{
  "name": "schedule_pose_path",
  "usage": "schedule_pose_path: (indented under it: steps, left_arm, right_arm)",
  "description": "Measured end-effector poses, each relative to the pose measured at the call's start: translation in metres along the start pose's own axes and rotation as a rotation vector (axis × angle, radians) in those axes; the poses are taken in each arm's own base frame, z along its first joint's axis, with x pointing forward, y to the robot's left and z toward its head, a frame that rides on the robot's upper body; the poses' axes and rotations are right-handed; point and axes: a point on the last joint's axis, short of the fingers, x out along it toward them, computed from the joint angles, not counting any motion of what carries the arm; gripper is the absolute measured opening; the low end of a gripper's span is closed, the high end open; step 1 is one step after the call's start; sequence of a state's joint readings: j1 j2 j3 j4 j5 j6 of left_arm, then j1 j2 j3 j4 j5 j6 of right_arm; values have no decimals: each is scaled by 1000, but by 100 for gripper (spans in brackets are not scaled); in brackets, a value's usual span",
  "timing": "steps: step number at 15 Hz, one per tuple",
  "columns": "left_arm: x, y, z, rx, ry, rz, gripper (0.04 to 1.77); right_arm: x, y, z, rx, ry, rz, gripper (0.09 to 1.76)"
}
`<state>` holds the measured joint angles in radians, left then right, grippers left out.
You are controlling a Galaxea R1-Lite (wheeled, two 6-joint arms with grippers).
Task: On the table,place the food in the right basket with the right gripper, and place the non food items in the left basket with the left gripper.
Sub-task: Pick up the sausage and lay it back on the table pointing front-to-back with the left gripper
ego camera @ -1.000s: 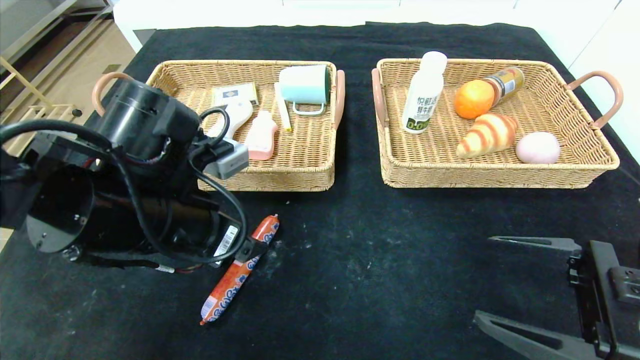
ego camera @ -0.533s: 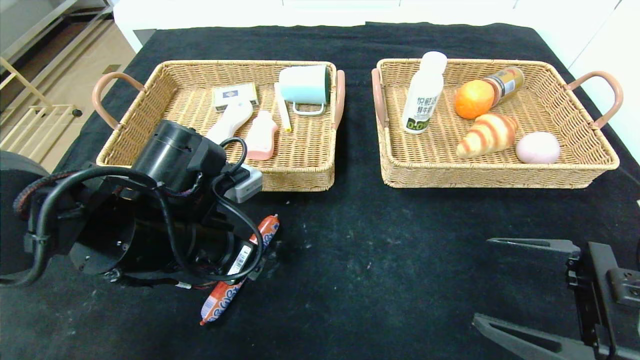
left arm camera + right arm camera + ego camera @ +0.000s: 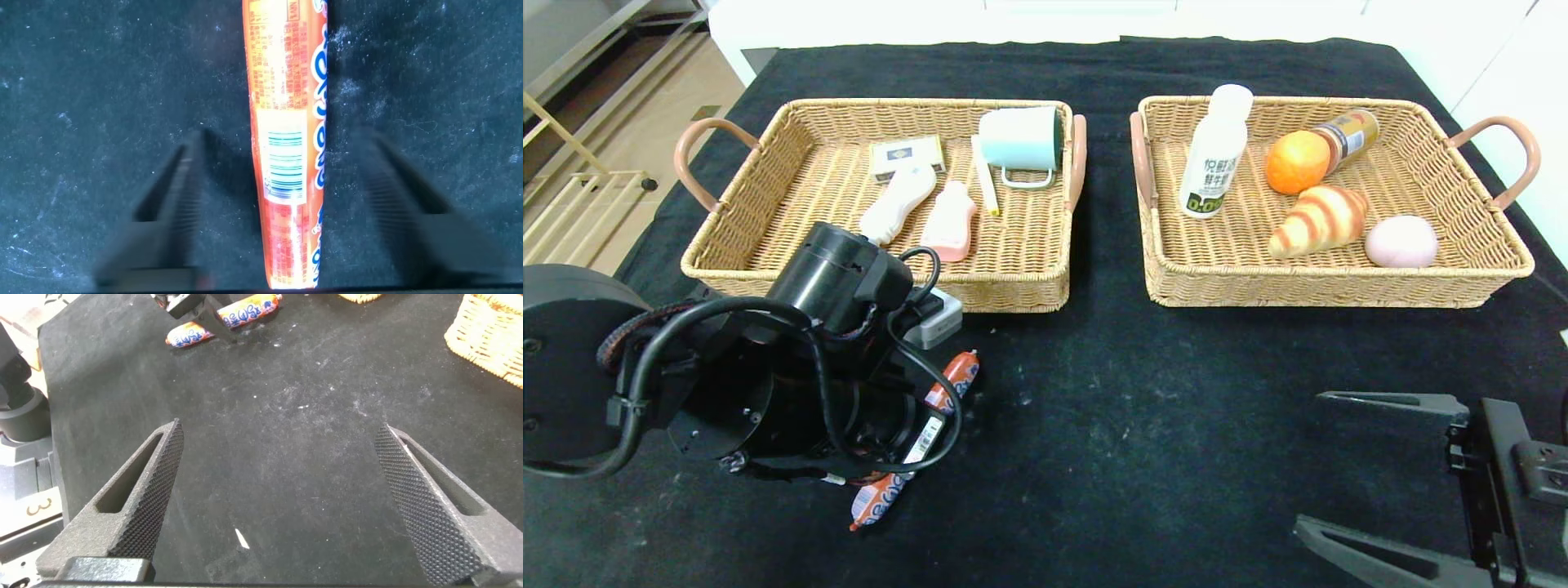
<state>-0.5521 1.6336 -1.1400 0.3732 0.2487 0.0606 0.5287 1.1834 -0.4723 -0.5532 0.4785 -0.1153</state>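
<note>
A: Entry. Left gripper is down over the sausage on the black tablecloth, near the table's front-left corner, just in front of the left basket. Wrist camera shows one finger on each side of the sausage, a gap on both sides. Not touching: jaws apart, nothing gripped yet.

B: And the right gripper?

A: Parked at the front-right corner, jaws spread wide, empty.

B: Baskets?

A: Left basket holds a mint cup, a small box, a white handheld device, a pink bottle and a thin white stick. Right basket holds a milk bottle, an orange, a jar, a croissant and a pale pink ball.

B: Risks?

A: Main one: the sausage is food, which the task gives to the right gripper and right basket. If the left arm takes it, it likely lands in the wrong basket. Second: the casing looks slick and round, so a pinch off its middle line could roll or squirt it out along the cloth.
</note>
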Motion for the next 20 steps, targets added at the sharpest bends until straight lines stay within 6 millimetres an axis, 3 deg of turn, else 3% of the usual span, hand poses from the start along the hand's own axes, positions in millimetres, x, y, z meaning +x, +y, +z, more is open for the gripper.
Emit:
schedule_pose_path:
  steps: [4,5,15,20]
  left_arm:
    - [2,0,1,-1,-2,2,77]
    - [2,0,2,-4,-11,3,43]
    - [7,-2,-1,-2,-4,3,40]
    - [-6,2,-2,-6,-26,3,40]
  right_arm:
    - [0,0,0,0,2,1,171]
    - [0,0,0,1,2,0,171]
    - [1,0,-1,2,4,1,171]
    - [2,-1,-1,4,8,1,171]
